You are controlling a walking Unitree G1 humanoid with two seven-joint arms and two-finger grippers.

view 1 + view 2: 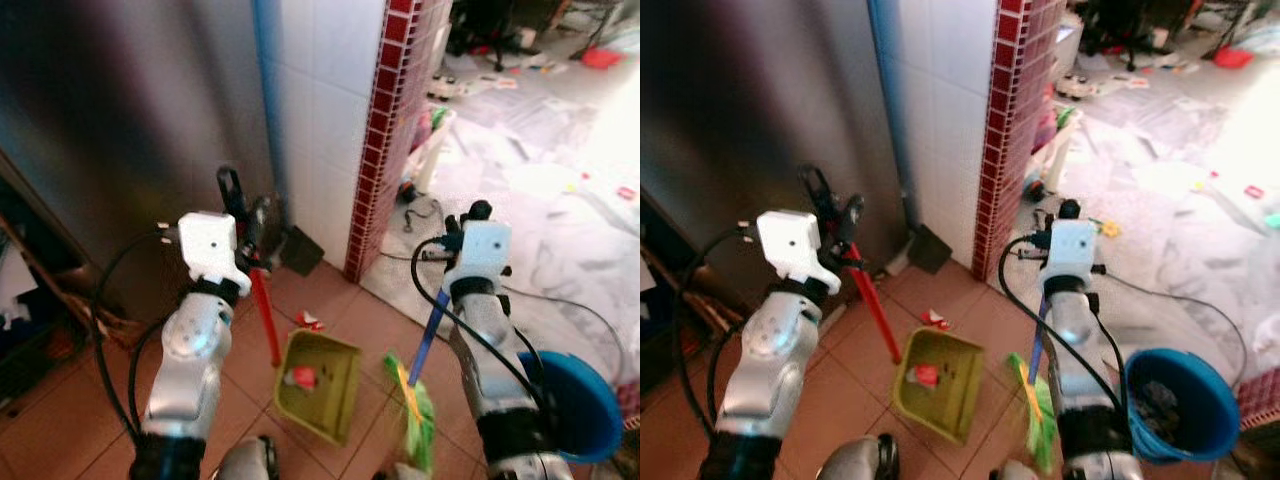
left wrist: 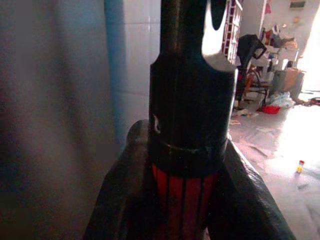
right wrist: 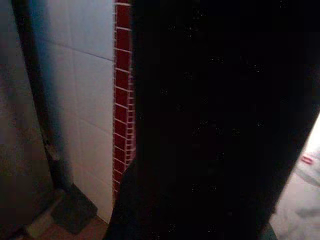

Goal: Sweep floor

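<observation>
Already loaded, the dustpan (image 1: pixel 318 383) hangs below the left gripper (image 1: pixel 248 228), which clamps its red handle (image 1: pixel 264 315); tilting spills the scrap (image 1: pixel 301 377). The right gripper (image 1: pixel 470 215) clamps the broom (image 1: pixel 418 392) beneath it.

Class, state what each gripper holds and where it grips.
Left gripper: dustpan, by its red handle's black top. Right gripper: broom, by its blue handle's upper end.

Soft blur; right-side glare, dark wrist views.
</observation>
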